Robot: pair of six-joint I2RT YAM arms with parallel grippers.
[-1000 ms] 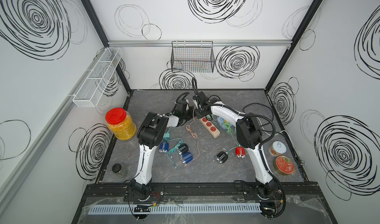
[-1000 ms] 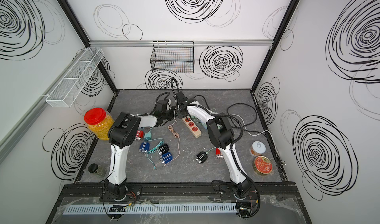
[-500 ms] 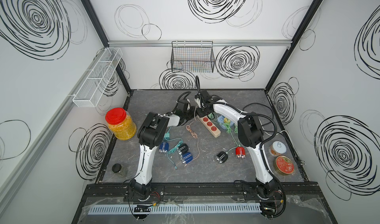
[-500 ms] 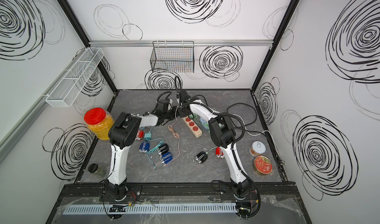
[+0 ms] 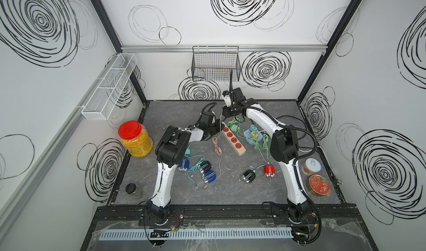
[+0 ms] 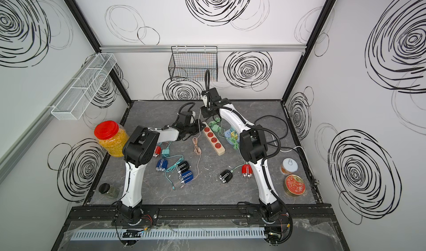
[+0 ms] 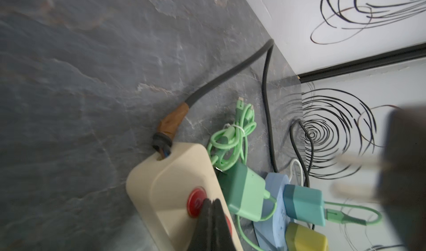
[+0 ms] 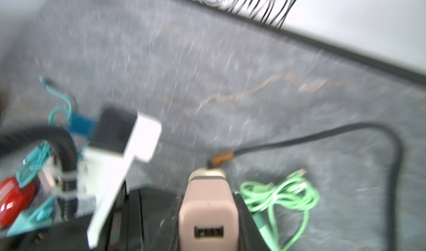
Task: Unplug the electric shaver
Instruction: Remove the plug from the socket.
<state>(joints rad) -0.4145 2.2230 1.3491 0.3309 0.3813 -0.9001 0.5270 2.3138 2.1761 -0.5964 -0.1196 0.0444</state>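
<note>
Plug [image 8: 207, 192] hangs pinched in the right end effector [image 8: 208, 211] over the power strip [image 7: 170, 169] at 12 o'clock. Closed left end effector [image 7: 212, 206] presses the strip. Cord [image 5: 217, 149] tug could yank it loose.

right wrist view: blurred | pink charger [image 8: 208, 213]: edge-cut | power strip [image 7: 170, 187]: edge-cut

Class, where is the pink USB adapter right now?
In the right wrist view the pink USB adapter is clamped in the right pincer, above the cable end of the cream power strip, toward the back wall.
</note>
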